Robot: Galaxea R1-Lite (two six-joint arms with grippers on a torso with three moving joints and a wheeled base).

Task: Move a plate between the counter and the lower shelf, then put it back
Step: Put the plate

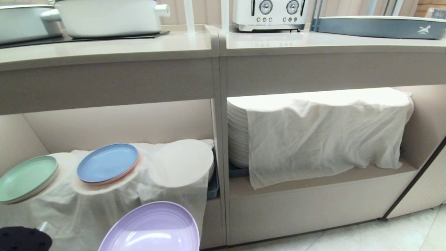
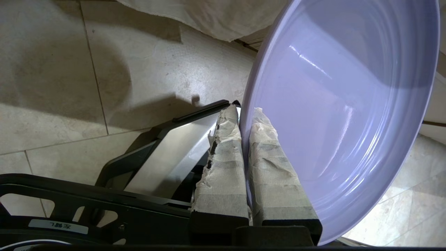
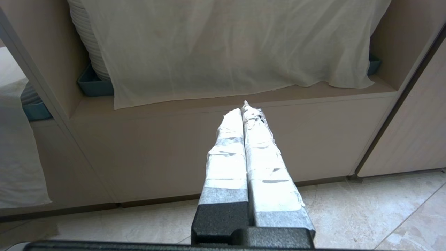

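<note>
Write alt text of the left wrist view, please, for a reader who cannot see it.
The left gripper, its two paper-taped fingers shut, pinches the rim of a round, shallow lilac-purple plastic plate and holds it tilted above a beige tiled floor. A corner of white cloth hangs at the far edge.

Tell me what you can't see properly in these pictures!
- Head view: the lilac plate is cut off by the bottom edge; the left gripper holding it is out of frame.
- Head view: the white cloth hides most of the white plate stack.
- Left wrist view: the plate's far rim runs off the frame.
- Right wrist view: the right gripper, shut, blocks part of the lower shelf front.
</note>
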